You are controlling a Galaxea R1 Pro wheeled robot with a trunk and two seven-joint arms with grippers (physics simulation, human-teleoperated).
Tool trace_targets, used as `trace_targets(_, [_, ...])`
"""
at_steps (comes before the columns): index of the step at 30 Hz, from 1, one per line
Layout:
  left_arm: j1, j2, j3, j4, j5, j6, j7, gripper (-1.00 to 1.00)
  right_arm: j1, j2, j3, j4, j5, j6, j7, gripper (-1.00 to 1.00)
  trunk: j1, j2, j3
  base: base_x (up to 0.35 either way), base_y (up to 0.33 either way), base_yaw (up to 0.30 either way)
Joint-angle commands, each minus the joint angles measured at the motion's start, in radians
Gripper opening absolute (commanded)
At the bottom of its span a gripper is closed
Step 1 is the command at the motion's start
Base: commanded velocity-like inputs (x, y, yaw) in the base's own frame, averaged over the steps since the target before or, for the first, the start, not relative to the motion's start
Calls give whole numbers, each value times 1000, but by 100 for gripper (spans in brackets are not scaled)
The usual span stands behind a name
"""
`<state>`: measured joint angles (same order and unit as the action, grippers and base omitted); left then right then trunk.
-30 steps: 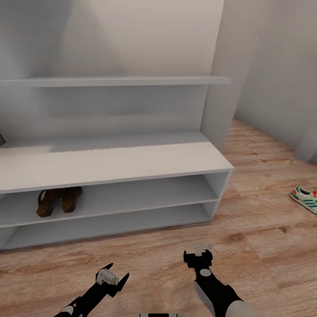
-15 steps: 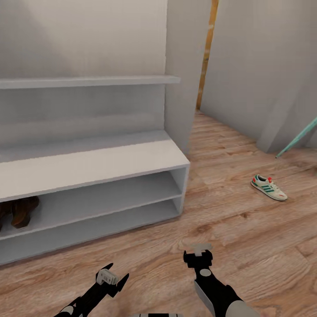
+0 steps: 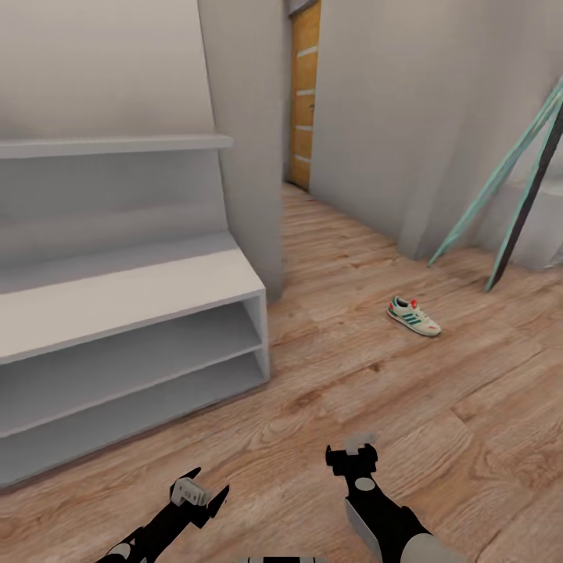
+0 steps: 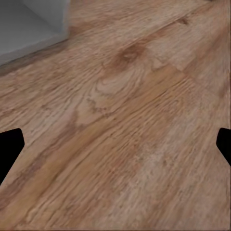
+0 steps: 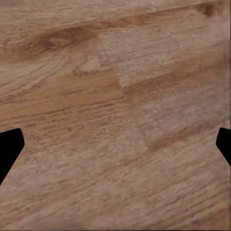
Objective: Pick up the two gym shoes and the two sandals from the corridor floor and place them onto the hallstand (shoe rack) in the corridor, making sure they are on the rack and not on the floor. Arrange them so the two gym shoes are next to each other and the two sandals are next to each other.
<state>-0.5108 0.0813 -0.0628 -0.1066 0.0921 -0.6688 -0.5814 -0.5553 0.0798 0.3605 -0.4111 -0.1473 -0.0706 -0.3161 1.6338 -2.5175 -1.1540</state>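
Lying on its sole on the wood floor, one gym shoe sits well apart from the shoe rack, to the right of it and near the slanted teal poles. The visible part of the rack's two open tiers holds nothing. An orange door stands at the far end. The left gripper and right gripper hang low over bare planks, each with fingers spread wide and grasping nothing.
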Motion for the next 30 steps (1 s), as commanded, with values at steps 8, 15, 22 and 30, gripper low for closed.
trace_targets(8, [0, 0, 0, 0, 0, 0, 0, 100, 0, 0, 0, 0, 0, 0, 0, 100, 0, 0, 0, 0, -306, -286])
trace_targets(15, [0, -1, 0, 0, 0, 0, 0, 100, 0, 0, 0, 0, 0, 0, 0, 100, 0, 0, 0, 0, -306, -286])
trace_targets(22, [0, -1, 0, 0, 0, 0, 0, 100, 0, 0, 0, 1, 0, 0, 0, 100, 0, 0, 0, 0, -301, -286])
trace_targets(30, [0, -1, 0, 0, 0, 0, 0, 100, 0, 0, 0, 1, 0, 0, 0, 100, 0, 0, 0, 5, -243, -286])
